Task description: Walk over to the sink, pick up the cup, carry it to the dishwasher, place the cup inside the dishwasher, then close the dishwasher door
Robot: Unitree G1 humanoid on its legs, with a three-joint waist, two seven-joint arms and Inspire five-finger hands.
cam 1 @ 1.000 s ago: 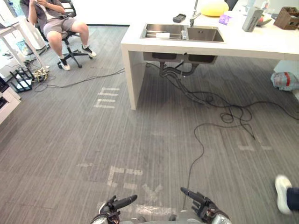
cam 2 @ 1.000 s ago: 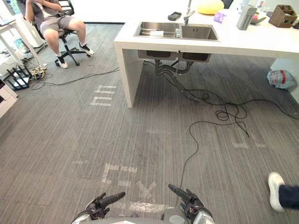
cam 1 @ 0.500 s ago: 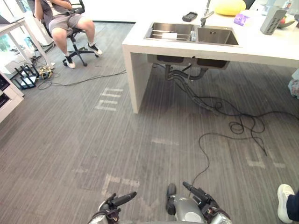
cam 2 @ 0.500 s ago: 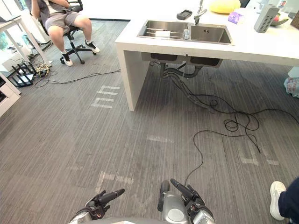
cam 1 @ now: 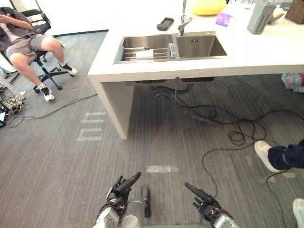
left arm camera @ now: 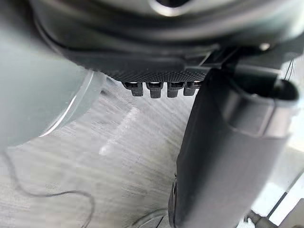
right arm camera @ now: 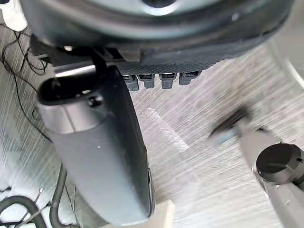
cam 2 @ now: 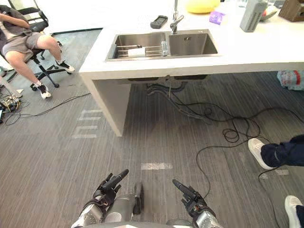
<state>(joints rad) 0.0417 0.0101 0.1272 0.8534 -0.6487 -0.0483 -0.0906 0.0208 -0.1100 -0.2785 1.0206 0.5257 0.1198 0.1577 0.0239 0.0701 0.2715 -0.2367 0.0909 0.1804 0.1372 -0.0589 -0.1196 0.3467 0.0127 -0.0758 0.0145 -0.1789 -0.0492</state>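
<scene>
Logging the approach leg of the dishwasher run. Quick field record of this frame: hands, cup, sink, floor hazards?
stage: sink ahead across open floor, cup not yet picked up
left hand: open, empty, low in front
right hand: open, empty, low in front
sink: double basin set in the white counter
cup: white, apparently on its side on the rack in the left basin
cables: loose on the floor ahead, to the right
people: seated person far left; a second person's shoe at right

Head stereo pair steeply down on shared floor (cam 1: 61,171) and sink (cam 1: 199,46); wrist views close above floor.
</scene>
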